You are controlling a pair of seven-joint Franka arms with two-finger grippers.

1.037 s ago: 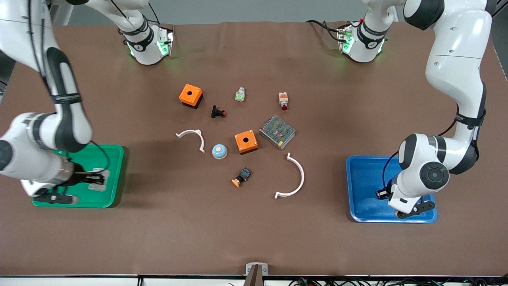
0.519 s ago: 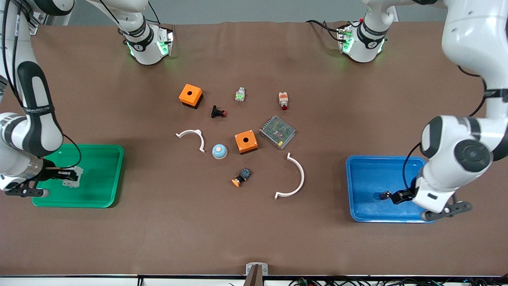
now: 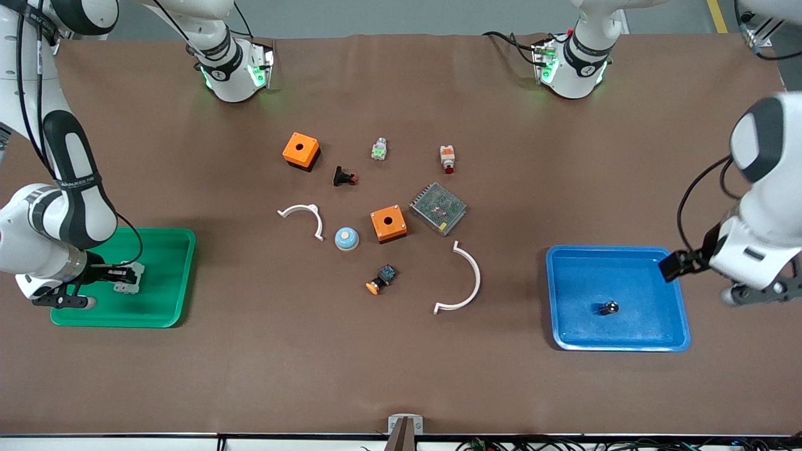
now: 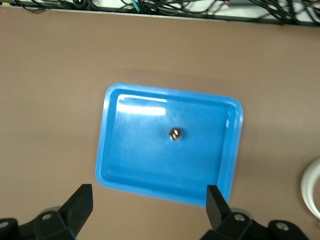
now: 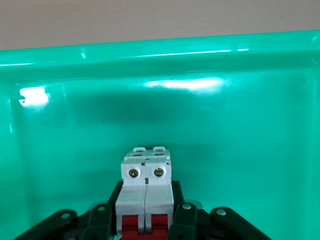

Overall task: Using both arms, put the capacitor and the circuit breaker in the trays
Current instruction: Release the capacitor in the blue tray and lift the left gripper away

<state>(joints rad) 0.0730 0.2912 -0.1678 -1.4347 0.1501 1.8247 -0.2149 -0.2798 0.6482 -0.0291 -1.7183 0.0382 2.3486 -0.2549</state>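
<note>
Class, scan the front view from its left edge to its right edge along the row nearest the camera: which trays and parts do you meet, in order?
Green tray → circuit breaker in it, held by the right gripper → orange-capped part → large white arc → blue tray → capacitor in it → left gripper.

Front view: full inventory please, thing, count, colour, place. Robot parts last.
capacitor: 1, black, lying loose in the blue tray
blue tray: 1, at the left arm's end of the table
circuit breaker: 1, white, over the green tray, gripped
green tray: 1, at the right arm's end
boxes: 2, orange, mid-table
curved strips: 2, white, mid-table
mesh-topped unit: 1, grey, beside one orange box
dome: 1, pale blue, mid-table
small button parts: 4, mixed colours, mid-table
left end effector: open, above the blue tray's edge
right end effector: shut on the circuit breaker
</note>
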